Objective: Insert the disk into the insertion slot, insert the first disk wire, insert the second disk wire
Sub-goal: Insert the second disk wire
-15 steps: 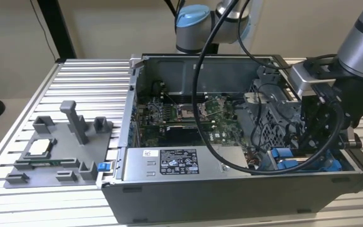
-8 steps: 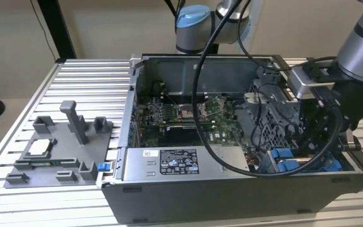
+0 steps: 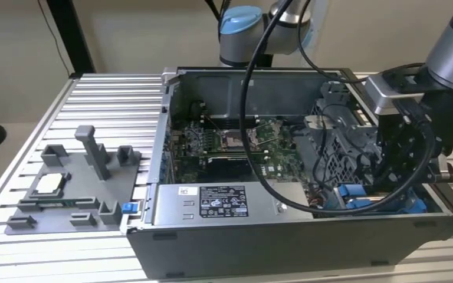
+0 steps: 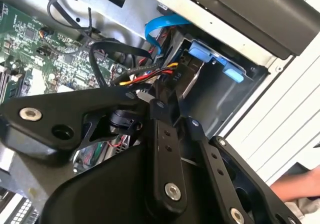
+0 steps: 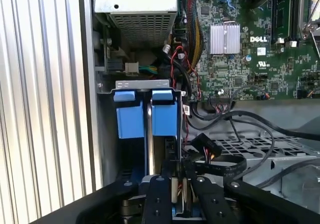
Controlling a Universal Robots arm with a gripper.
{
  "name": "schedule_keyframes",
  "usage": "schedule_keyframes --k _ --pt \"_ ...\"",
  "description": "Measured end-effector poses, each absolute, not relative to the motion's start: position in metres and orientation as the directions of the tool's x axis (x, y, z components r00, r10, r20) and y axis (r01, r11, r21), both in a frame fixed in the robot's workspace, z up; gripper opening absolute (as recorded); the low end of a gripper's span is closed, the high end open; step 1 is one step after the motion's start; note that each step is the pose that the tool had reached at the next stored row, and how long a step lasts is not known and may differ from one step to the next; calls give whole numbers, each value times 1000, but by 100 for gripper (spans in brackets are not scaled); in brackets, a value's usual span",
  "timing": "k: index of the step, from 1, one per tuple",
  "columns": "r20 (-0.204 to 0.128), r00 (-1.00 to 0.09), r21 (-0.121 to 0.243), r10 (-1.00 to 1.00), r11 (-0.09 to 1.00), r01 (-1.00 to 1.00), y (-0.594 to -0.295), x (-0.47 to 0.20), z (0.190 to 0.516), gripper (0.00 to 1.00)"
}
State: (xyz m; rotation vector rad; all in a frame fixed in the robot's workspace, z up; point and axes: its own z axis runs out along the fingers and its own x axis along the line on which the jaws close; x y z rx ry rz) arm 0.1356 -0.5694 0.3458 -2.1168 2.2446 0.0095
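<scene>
The disk, in its bright blue frame (image 5: 145, 119), sits down in the insertion slot at the corner of the open computer case (image 3: 289, 236), on the exterior view's right. Its blue frame (image 4: 215, 59) and silver edge (image 4: 192, 81) show in the second wrist view. My gripper (image 3: 391, 177) hangs inside the case right over that bay. My gripper (image 5: 177, 186) is shut on a black connector with yellow, red and orange wires (image 4: 160, 74), one disk wire, held at the disk's end. A flat blue wire (image 4: 160, 26) curves just beyond the bay.
The grey labelled power-supply box (image 3: 222, 203) lies beside the bay, with the green motherboard (image 3: 235, 141) behind. Loose black cables (image 5: 235, 164) cross near my fingers. A grey fixture tray (image 3: 69, 188) sits on the slatted table (image 3: 108, 100). A person's hand (image 4: 295, 186) is outside the case.
</scene>
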Motion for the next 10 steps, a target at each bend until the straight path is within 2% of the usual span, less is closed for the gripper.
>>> schedule_keyframes --k 10 --pt "-45 -58 -34 -997 59 -998 -569 136 370 100"
